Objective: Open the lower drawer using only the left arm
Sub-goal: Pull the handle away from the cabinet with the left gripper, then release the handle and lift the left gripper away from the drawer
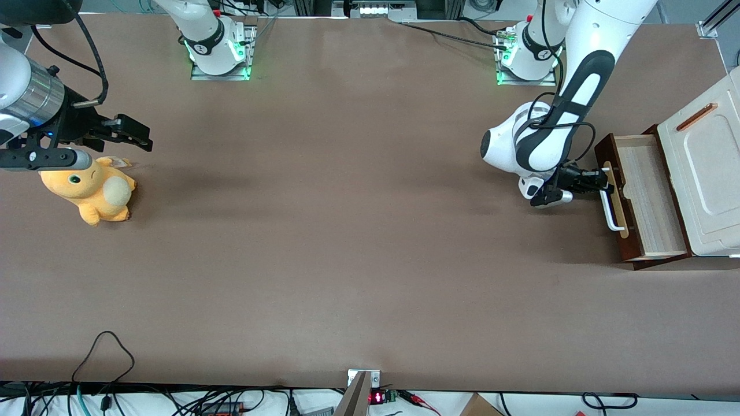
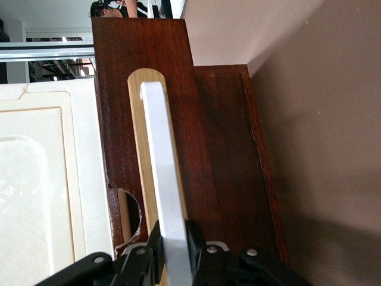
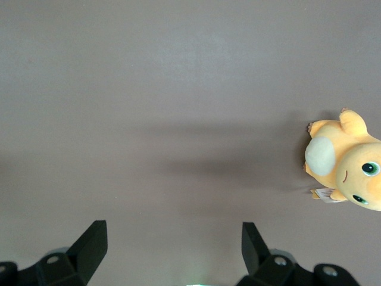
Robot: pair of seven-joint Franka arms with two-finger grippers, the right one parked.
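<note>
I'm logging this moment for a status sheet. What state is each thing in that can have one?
lower drawer: pulled well out, pale inside showing, nothing seen in it.
white bar handle: clamped between the fingers.
left gripper: shut on the handle, in front of the drawer.
cream-white panel: lying flat on top of the cabinet.
orange plush toy: lying on the table.

The left arm (image 1: 581, 86) reaches down from its base toward the working arm's end of the table, elbow folded and wrist turned sideways, low over the surface. Its gripper (image 1: 601, 180) points level toward the drawer front. In the wrist view the gripper (image 2: 174, 247) has one black finger (image 2: 156, 241) on each flat side of the white bar handle (image 2: 164, 179), both pressed against it.
</note>
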